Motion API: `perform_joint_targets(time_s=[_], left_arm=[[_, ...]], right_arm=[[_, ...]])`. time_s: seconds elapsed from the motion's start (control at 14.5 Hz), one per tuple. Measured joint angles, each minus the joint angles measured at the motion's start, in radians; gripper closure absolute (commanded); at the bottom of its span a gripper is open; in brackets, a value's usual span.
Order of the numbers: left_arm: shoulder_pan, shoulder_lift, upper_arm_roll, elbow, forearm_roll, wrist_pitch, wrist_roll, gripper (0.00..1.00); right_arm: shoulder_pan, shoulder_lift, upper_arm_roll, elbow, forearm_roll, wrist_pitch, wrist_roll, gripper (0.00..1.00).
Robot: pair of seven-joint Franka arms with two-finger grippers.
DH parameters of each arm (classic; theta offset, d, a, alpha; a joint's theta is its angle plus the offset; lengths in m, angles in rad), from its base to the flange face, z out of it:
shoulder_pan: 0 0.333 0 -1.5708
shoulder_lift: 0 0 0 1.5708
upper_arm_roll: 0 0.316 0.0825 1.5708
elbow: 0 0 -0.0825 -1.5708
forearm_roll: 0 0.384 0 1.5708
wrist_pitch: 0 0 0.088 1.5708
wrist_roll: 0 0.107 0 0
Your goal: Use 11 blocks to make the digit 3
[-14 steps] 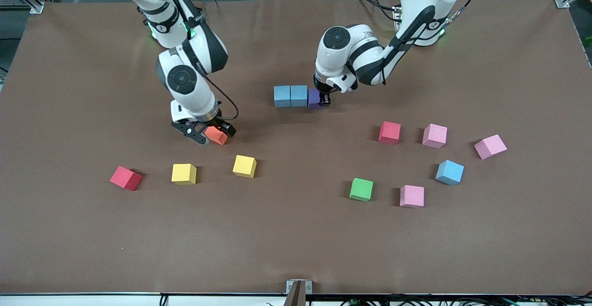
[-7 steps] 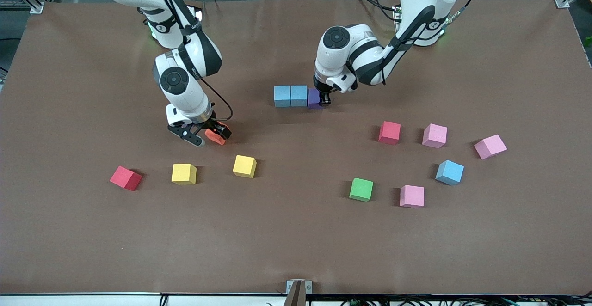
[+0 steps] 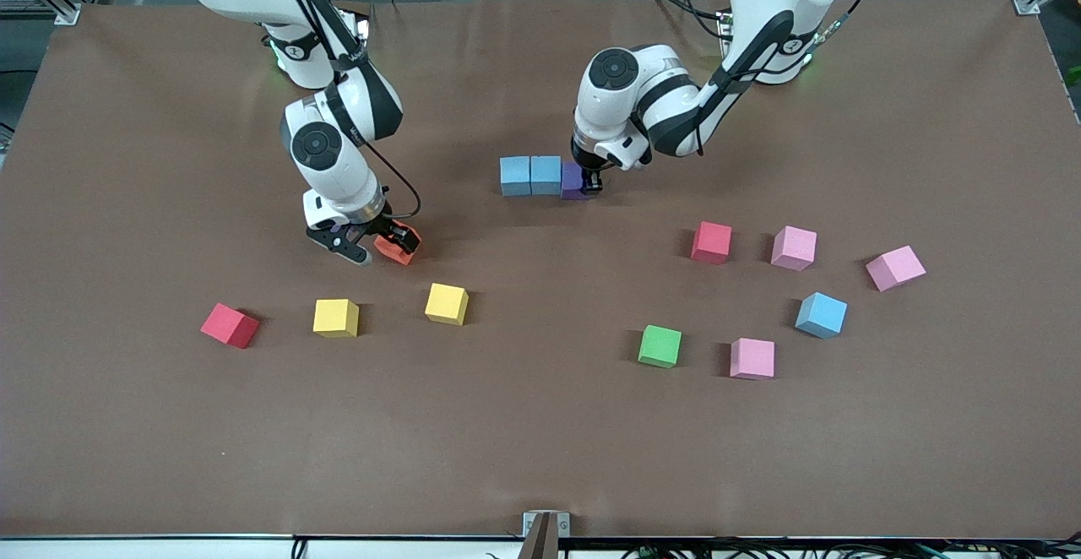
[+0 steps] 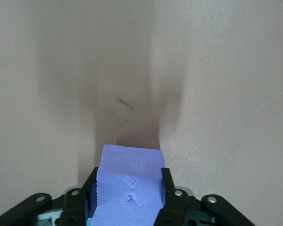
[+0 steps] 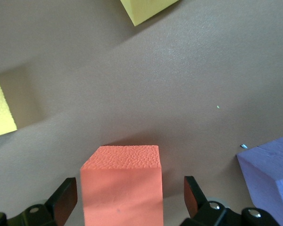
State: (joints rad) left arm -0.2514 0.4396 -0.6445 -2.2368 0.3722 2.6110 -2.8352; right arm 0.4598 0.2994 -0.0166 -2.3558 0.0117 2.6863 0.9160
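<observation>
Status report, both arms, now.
Left tool down at the purple block, beside two blue blocks. Right tool open around the orange block. Nothing in the way.

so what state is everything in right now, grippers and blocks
left gripper: opening around the purple block
purple block: down on the table, touching the end of the blue pair
blue pair: flush side by side
right gripper: open, straddling the orange block
orange block: on the table, not gripped
second purple block: loose beside the orange block
scattered blocks: loose, apart
</observation>
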Motion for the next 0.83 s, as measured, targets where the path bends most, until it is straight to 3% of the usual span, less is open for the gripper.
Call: perform_joint_targets(time_s=[0.07, 0.14, 0.21, 0.35, 0.83], left_arm=[[0.0, 0.001, 0.0, 0.002, 0.0, -0.003, 0.0, 0.01], [-0.001, 0.001, 0.0, 0.003, 0.0, -0.011, 0.0, 0.0], [-0.002, 0.002, 0.0, 0.006, 0.0, -0.023, 0.0, 0.0], [-0.004, 0.002, 0.0, 0.014, 0.0, -0.036, 0.0, 0.0], [-0.005, -0.002, -0.026, 0.102, 0.008, -0.154, 0.001, 0.0]], right_arm=[[0.0, 0.011, 0.0, 0.0, 0.0, 0.011, -0.002, 0.22], [0.0, 0.02, 0.001, 0.0, 0.0, 0.019, -0.008, 0.5], [0.0, 0.025, 0.002, 0.0, -0.001, 0.023, -0.025, 0.71], [0.0, 0.026, 0.005, 0.0, -0.001, 0.024, -0.066, 0.94], [0.032, 0.019, 0.022, 0.023, -0.001, 0.024, -0.099, 1.0]])
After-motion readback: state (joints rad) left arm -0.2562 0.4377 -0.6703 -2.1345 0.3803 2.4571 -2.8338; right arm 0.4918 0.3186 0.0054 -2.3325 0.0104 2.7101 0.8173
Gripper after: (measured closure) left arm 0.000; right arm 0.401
